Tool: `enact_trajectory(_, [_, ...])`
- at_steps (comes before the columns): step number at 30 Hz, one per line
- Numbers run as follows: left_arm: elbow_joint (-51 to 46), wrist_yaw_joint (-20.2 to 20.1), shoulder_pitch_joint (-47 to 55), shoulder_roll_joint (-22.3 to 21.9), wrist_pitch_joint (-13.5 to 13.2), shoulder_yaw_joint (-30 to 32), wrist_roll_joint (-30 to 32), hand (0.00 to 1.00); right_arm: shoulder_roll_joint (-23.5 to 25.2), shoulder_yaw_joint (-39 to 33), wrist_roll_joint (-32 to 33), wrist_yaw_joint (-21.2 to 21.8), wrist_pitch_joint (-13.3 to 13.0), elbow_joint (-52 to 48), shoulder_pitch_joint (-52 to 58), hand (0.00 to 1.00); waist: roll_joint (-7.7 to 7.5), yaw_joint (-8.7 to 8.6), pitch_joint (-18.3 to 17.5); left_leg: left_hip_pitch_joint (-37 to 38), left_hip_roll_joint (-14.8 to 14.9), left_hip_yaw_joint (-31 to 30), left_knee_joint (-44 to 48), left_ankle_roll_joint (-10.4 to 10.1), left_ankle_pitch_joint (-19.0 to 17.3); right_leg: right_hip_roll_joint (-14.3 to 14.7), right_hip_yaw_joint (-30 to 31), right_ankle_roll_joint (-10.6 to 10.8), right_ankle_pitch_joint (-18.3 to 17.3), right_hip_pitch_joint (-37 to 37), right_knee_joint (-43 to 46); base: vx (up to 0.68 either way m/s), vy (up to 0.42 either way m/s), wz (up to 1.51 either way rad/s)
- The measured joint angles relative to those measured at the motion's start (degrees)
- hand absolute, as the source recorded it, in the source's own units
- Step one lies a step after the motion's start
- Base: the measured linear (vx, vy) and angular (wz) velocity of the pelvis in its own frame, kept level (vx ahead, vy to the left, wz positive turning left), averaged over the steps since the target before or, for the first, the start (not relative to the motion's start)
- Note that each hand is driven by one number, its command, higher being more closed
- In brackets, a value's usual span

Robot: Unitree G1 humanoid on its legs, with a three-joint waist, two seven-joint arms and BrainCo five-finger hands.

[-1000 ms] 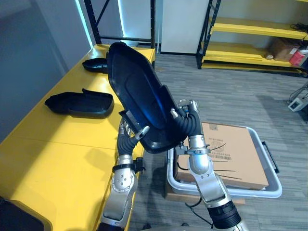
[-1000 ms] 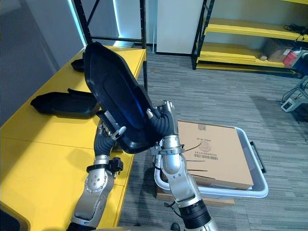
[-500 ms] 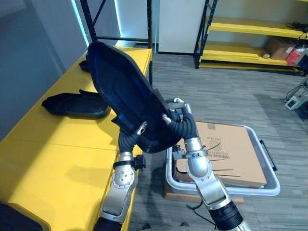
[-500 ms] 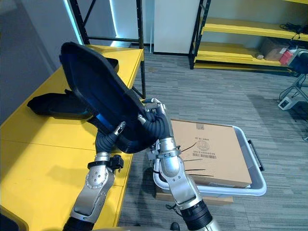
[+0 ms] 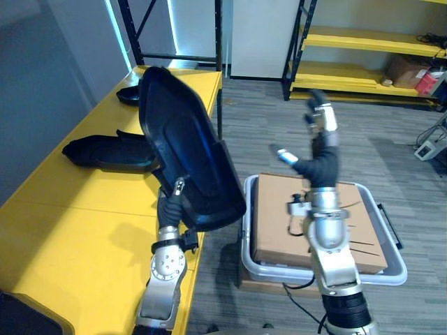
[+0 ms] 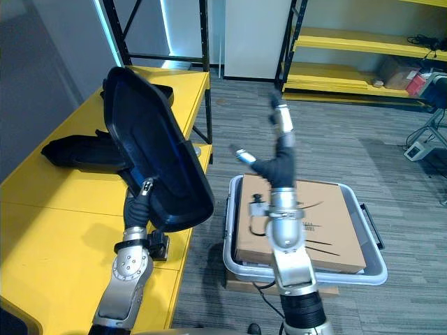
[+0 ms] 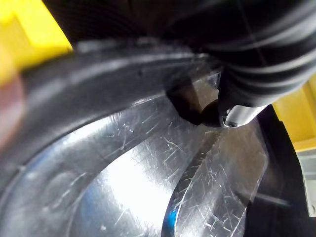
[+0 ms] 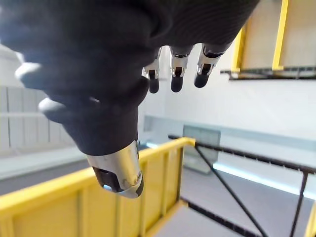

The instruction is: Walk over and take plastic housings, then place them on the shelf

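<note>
A large black plastic housing stands tilted upright above the near edge of the yellow shelf top. My left hand is shut on its lower rim, one silver finger hooked over the edge. The left wrist view shows the housing's glossy inner face close up, beside a fingertip. My right hand is raised over the cardboard box, open and holding nothing, apart from the housing. Its straight fingers and thumb show in the right wrist view.
Two more black housings lie on the yellow top farther back. A grey tote holding a cardboard box sits on the floor at my right. Black rack posts and yellow shelving stand behind.
My right hand has let go of the housing, opened and swung up to the right. The left hand has curled tighter and now carries the housing alone, more upright.
</note>
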Motion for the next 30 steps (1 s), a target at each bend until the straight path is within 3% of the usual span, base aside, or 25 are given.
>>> enact_trajectory(4, [-2.6,0.0,2.6,-0.4,-0.6,2.3,0.0,1.00,1.4,-10.7,7.7,-2.7,-0.5,7.5,4.8,0.00,0.12,-0.17,0.1,0.2,0.0,0.0,0.0,-0.2,-0.1,-0.1,-0.2,0.0,0.0,0.2,0.0,0.00,0.000,0.00])
enact_trajectory(8, [-3.5,-0.1,4.7,-0.8,-1.7,2.3,-0.1,1.00,1.5,-14.7,9.9,-3.8,0.1,17.9,9.4,0.00,0.38,-0.31,0.2,0.2,0.0,0.0,0.0,-0.3,-0.2,-0.1,-0.3,0.0,-0.1,-0.1,-0.1,0.00,0.000,0.00])
enact_trajectory(12, [-6.7,-1.0,7.5,-1.3,-2.2,2.2,-0.1,1.00,2.6,-16.6,10.8,-3.2,2.7,32.4,13.5,0.00,0.94,-1.16,0.6,-0.1,0.1,0.0,0.0,-0.3,-0.2,-0.1,-0.3,0.0,-0.1,0.0,-0.2,0.00,0.000,0.00])
enact_trajectory(14, [-8.5,-1.9,8.8,-1.5,-2.6,2.1,-0.2,1.00,3.6,-16.6,12.2,-1.7,4.4,40.4,15.4,0.00,1.14,-1.37,0.7,-0.1,0.1,0.0,0.0,-0.3,-0.2,0.0,-0.4,0.0,-0.1,0.2,-0.3,0.00,0.000,0.00])
enact_trajectory(22, [-9.4,-4.0,9.3,-2.3,-3.0,1.4,-1.2,1.00,5.1,-11.2,12.5,5.0,7.3,55.4,18.8,0.00,1.30,-0.47,1.0,0.9,0.7,-0.4,-0.1,-0.5,-1.2,0.0,-1.1,0.1,-0.2,2.0,-0.9,-0.01,-0.005,0.03])
enact_trajectory(30, [-9.4,-5.2,9.8,-2.5,-3.0,0.9,-1.3,1.00,4.9,-6.3,8.8,7.2,9.3,61.7,18.7,0.00,0.93,0.33,1.3,1.1,0.5,-6.9,0.5,-0.8,-1.0,-0.4,-8.1,0.4,-2.1,5.6,-0.7,0.02,-0.032,0.43])
